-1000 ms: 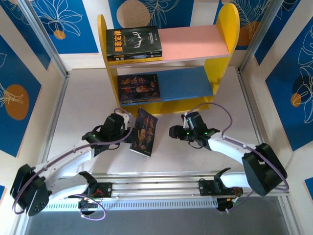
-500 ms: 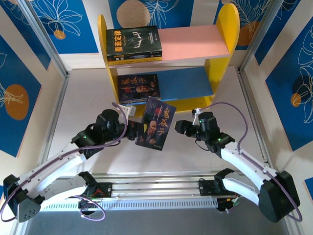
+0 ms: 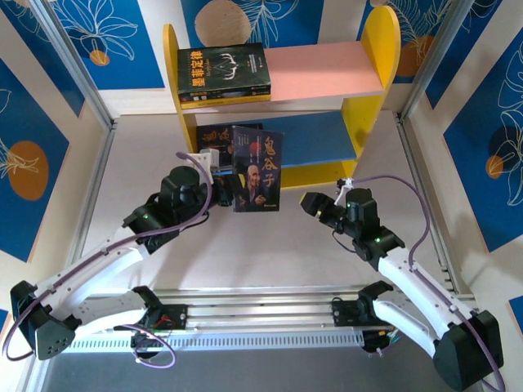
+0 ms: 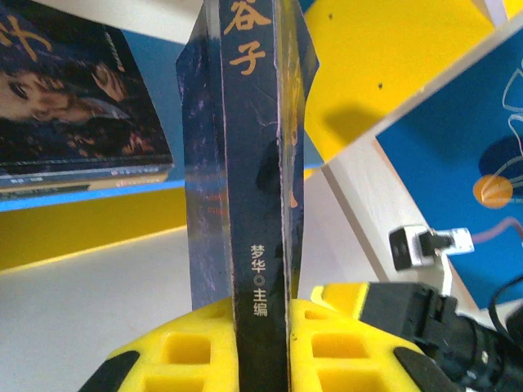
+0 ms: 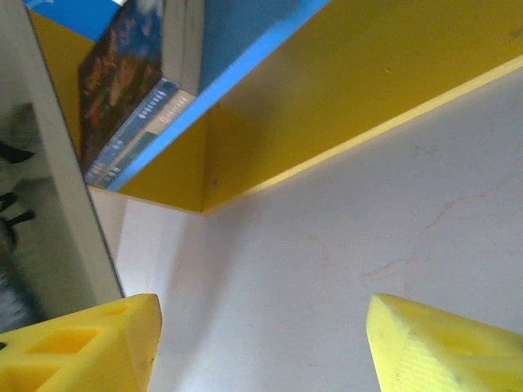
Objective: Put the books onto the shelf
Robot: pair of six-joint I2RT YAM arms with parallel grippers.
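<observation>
- Left end effector (image 3: pixel 230 189) (image 4: pixel 261 347) is clamped on the spine of a dark blue book (image 3: pixel 257 167) (image 4: pixel 245 163).
- That book is held above the counter (image 3: pixel 245 261), just in front of the shelf (image 3: pixel 380 49).
- It is held on end, with the title end up, the cover facing the arms and the spine towards the left end effector.
- The cover reads 鬼谷子 in orange, and the spine adds 梦华 主编.
- Right end effector (image 3: pixel 309 202) (image 5: pixel 261 343) has its jaws apart and holds nothing.
- The pink board (image 3: pixel 327 69) carries a black book stack (image 3: pixel 222 73) with yellow Chinese lettering.
- The blue board (image 3: pixel 319 135) carries flat books (image 5: pixel 122 90) (image 4: pixel 73 106).
</observation>
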